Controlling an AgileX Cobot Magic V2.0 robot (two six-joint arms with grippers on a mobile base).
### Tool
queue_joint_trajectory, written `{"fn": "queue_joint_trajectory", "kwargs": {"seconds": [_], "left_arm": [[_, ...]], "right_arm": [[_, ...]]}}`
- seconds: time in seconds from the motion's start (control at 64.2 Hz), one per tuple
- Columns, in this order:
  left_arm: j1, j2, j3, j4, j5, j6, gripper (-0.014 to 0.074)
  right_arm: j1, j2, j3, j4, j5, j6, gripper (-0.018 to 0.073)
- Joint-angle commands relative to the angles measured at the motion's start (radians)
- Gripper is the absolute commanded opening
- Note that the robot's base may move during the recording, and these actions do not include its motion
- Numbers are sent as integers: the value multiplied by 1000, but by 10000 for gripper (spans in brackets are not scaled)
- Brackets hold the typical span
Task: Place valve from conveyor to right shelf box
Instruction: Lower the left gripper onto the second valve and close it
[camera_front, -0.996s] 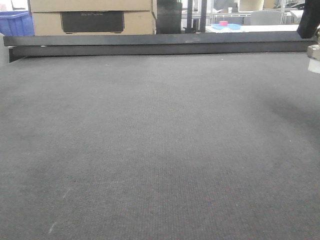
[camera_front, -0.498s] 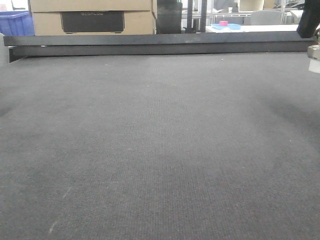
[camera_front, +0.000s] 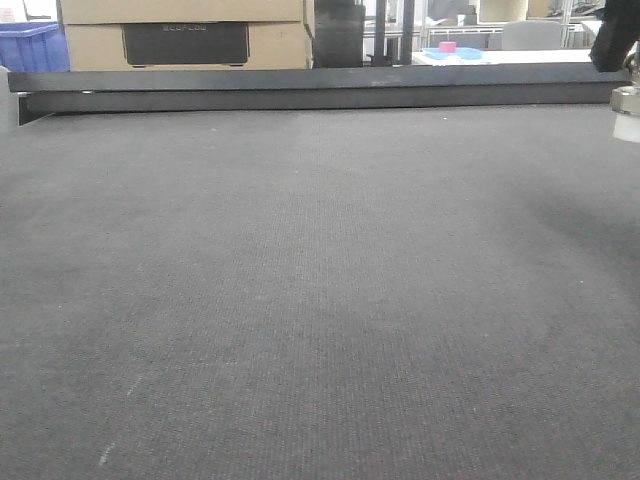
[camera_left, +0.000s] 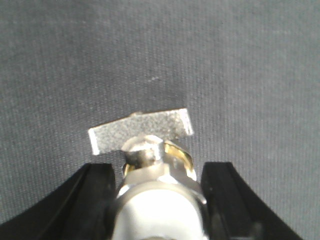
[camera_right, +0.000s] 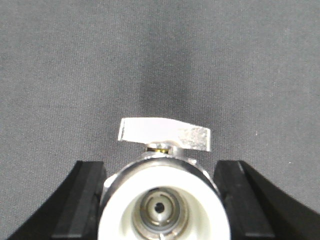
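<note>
Right wrist view first: my right gripper (camera_right: 160, 167) has its black fingers (camera_right: 82, 200) pressed on either side of the right-hand valve (camera_right: 160, 202). The white end fills the bottom centre of the frame, and the flat silvery handle (camera_right: 165, 134) lies crosswise above it. Its shadow falls on the belt further up the frame.

Left wrist view, same story: the left gripper (camera_left: 159, 170) is clamped on a left-hand valve (camera_left: 160, 200), low centre. Its speckled metal handle (camera_left: 142, 131) is tilted slightly, higher on the right.

Front view now. The conveyor (camera_front: 300, 300) belt fills nearly the whole frame, dark grey and woven. At the far right edge, upper part, a valve hangs above the belt under a black gripper piece. It is cut off by the frame, so I can't tell from here which arm it is.

Beyond that, the dark edge rail (camera_front: 320, 88) runs across the top. Behind it are cardboard boxes (camera_front: 180, 25) at upper left, a blue crate (camera_front: 30, 45) in the corner, and a blue tray (camera_front: 452, 53) at upper right.
</note>
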Motion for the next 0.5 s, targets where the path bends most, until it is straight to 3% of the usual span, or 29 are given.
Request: {"fn": "queue_joint_trajectory", "kwargs": {"seconds": [0.0, 0.187, 0.482], "left_arm": [[3, -6, -13, -5, -1, -2, -110], [-8, -42, -14, -15, 56, -2, -111], [-80, -280, -14, -19, 54, -4, -111]], "right_arm": [[1, -20, -3, -11, -41, 2, -159], [1, -32, -5, -11, -42, 2, -159], [1, -136, -5, -11, -35, 2, -159]]}}
